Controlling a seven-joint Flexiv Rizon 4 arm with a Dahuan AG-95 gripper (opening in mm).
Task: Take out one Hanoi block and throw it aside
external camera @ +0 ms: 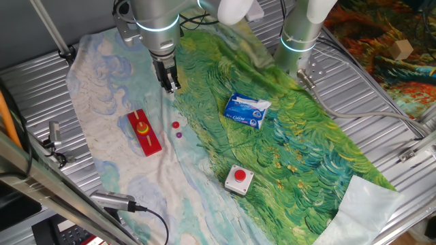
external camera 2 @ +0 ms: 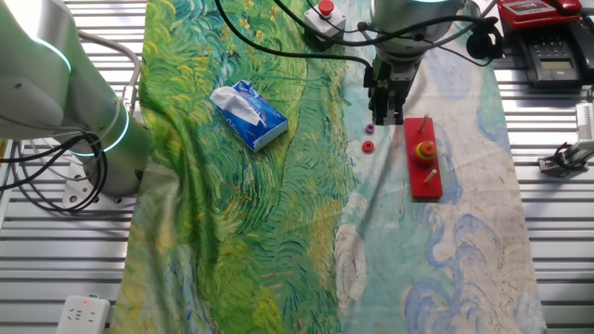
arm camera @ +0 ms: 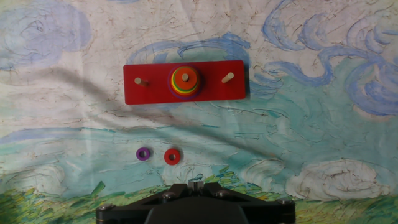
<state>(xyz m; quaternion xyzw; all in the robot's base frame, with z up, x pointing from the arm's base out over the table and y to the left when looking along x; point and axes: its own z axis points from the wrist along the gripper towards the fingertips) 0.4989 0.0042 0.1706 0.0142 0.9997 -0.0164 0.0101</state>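
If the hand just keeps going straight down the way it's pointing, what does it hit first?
Probably bare cloth. The hand points down at the table; the small red disc and purple disc lie just off its line, and the red base farther. Depth is uncertain.

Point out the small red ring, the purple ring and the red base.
small red ring (arm camera: 172, 156): hand view, on its rim.
purple ring (arm camera: 143, 153): hand view, on its rim.
red base (arm camera: 155, 84): hand view, bare top left of the stack.

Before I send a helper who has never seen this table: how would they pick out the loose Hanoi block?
Find the red base with three pegs. On the cloth beside it lie two tiny rings; the Hanoi block is the orange-red one, next to the purple ring.
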